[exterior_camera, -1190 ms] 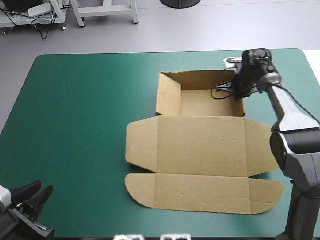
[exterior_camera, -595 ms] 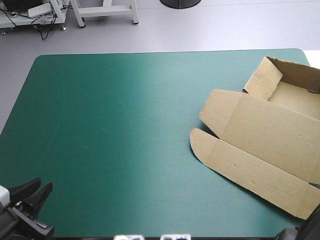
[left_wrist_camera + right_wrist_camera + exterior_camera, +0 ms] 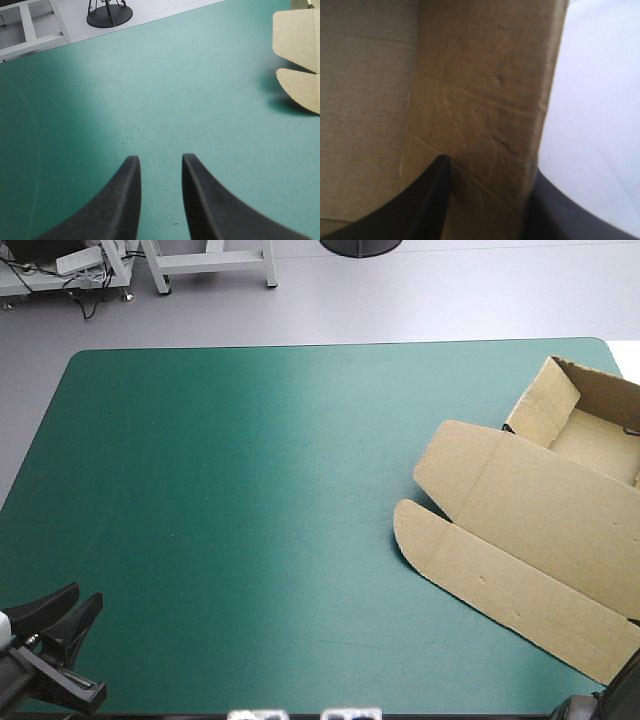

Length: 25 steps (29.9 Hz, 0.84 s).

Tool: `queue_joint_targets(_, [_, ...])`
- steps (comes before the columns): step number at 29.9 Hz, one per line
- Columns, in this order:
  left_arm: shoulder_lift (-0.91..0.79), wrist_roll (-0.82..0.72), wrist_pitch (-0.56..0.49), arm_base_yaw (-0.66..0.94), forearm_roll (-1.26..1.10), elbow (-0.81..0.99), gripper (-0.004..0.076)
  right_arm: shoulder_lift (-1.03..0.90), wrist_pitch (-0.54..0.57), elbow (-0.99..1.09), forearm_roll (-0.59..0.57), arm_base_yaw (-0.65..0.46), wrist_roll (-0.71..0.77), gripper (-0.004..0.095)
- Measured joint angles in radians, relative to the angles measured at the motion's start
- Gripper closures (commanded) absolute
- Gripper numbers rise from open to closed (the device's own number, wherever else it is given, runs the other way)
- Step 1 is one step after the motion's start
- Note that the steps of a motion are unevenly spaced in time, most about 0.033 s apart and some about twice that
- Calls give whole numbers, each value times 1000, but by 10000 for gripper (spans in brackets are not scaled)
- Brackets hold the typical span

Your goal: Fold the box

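Observation:
The brown box (image 3: 540, 520) lies at the table's right edge, turned at an angle, and partly runs out of the high view. Its tray end (image 3: 590, 430) has walls raised toward the far right corner, and the lid and front flap (image 3: 500, 590) lie flat. In the right wrist view my right gripper (image 3: 487, 167) is opening around an upright wall of the box (image 3: 485, 90), one black finger on each side. That gripper is out of the high view. My left gripper (image 3: 86, 596) is open over the near left corner, far from the box (image 3: 300, 40), with nothing between its fingers (image 3: 159, 159).
A broad stretch of teal-green cover (image 3: 250, 490) lies between my left gripper and the box. The table's rounded far right corner (image 3: 605, 342) is just beyond the tray end. The right arm's base (image 3: 615, 695) shows at the near right corner.
The box has been dragged from the table's middle to its right edge and turned. The right gripper went with it out of the high view. My left gripper has barely moved.

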Motion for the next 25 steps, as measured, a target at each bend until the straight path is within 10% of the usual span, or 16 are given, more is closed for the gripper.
queue_joint_targets(14, [0,0,35,0,0,0,519,-73,2,-17,16,0,-7,509])
queue_joint_targets(22, [0,21,34,0,1,0,523,-307,9,-22,169,0,-4,916])
queue_joint_targets(25, [0,43,33,0,1,0,537,-419,7,-6,266,0,-10,919])
